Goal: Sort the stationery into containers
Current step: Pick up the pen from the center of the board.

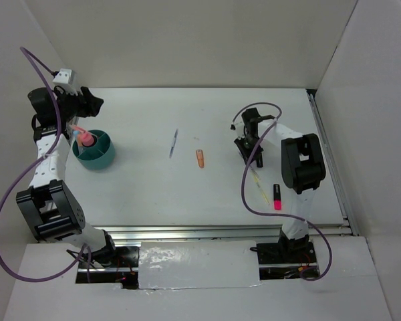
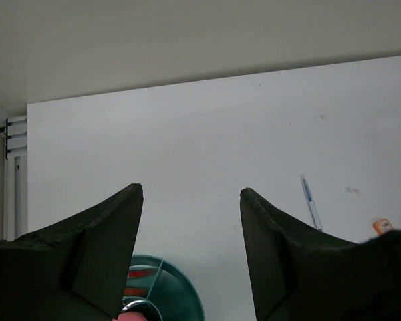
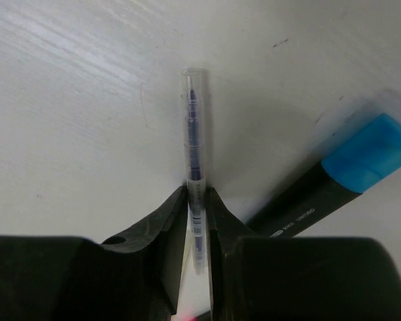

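Not yet firmly pinched, a clear pen (image 3: 194, 144) sits between the right tool's (image 3: 197, 200) closing narrow fingers, down at the table (image 3: 67, 100). A blue-capped highlighter (image 3: 334, 190) lies just beside it. A blue pen (image 1: 174, 142) and an orange marker (image 1: 200, 158) lie mid-table. Well apart, the left tool (image 2: 190, 194) hangs wide above the teal tub (image 1: 101, 160), which holds a pink-capped tube (image 1: 86, 139).
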Tool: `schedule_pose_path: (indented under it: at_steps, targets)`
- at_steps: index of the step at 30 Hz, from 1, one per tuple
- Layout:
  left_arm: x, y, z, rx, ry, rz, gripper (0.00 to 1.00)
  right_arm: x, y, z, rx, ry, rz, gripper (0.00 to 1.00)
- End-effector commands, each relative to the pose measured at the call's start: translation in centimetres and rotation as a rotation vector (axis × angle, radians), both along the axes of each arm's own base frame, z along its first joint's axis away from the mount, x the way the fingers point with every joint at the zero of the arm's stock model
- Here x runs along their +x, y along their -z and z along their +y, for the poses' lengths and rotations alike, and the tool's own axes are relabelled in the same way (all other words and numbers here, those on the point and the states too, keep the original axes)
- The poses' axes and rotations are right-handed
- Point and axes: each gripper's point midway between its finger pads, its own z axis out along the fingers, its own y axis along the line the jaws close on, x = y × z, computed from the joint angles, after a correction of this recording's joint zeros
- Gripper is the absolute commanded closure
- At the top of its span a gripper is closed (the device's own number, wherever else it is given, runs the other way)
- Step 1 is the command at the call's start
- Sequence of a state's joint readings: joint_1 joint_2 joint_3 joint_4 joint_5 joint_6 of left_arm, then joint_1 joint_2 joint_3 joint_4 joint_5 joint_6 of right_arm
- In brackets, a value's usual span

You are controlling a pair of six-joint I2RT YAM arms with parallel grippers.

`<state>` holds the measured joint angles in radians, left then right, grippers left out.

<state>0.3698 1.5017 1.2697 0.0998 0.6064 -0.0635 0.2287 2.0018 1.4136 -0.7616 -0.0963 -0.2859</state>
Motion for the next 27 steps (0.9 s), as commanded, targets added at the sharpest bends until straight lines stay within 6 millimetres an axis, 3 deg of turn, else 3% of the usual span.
schedule_pose_path:
  at_steps: [1,4,5,7,9,11,12,13,14,16,17,18,21,25,27]
  targets:
    - [-0.1,-3.7,-1.5,0.008,0.052,-0.084,0.28,0.3,-0.2,0.0,-0.024,-0.035,0.029,0.77]
    - [0.1,-3.8,-2.0,0.008,0.061,-0.084,0.28,0.5,-0.1,0.2,-0.048,-0.049,0.064,0.81]
    - [0.1,-3.9,-2.1,0.007,0.064,-0.085,0.28,0.6,-0.2,0.2,-0.046,-0.048,0.068,0.86]
    - [0.1,-4.3,-2.3,0.002,0.069,-0.095,0.29,1.3,-1.0,0.5,-0.031,-0.041,0.053,0.92]
    - [0.0,-4.9,-2.9,-0.027,0.085,-0.1,0.29,2.9,-3.2,1.6,0.02,-0.039,-0.011,0.96]
    - [-0.2,-5.8,-3.6,-0.063,0.111,-0.119,0.29,4.4,-6.6,2.9,0.097,-0.035,-0.104,0.99]
    - [-0.5,-6.1,-4.7,-0.13,0.156,-0.106,0.29,5.9,-10.1,4.2,0.179,-0.044,-0.207,1.0]
    - [-0.7,-7.0,-5.2,-0.159,0.184,-0.128,0.29,6.4,-12.0,5.0,0.231,-0.04,-0.247,1.0]
    - [-1.4,-7.0,-7.0,-0.256,0.246,-0.096,0.29,7.0,-15.8,6.9,0.336,-0.075,-0.331,1.0]
    - [-2.0,-8.1,-8.8,-0.319,0.308,-0.116,0.29,7.1,-19.1,8.9,0.445,-0.083,-0.382,1.0]
    - [-2.4,-8.3,-10.6,-0.39,0.346,-0.088,0.29,7.2,-21.1,10.0,0.494,-0.102,-0.418,1.0]
    - [-2.9,-8.3,-11.6,-0.417,0.376,-0.078,0.29,6.6,-23.3,11.8,0.562,-0.148,-0.454,1.0]
    - [-4.0,-9.2,-15.1,-0.484,0.463,-0.064,0.29,4.9,-27.2,15.5,0.673,-0.229,-0.505,1.0]
    - [-5.4,-9.8,-19.3,-0.527,0.559,-0.028,0.28,2.7,-30.5,19.2,0.754,-0.325,-0.562,1.0]
    - [-5.7,-9.9,-20.3,-0.538,0.59,-0.026,0.27,1.8,-31.7,21.0,0.787,-0.363,-0.58,1.0]
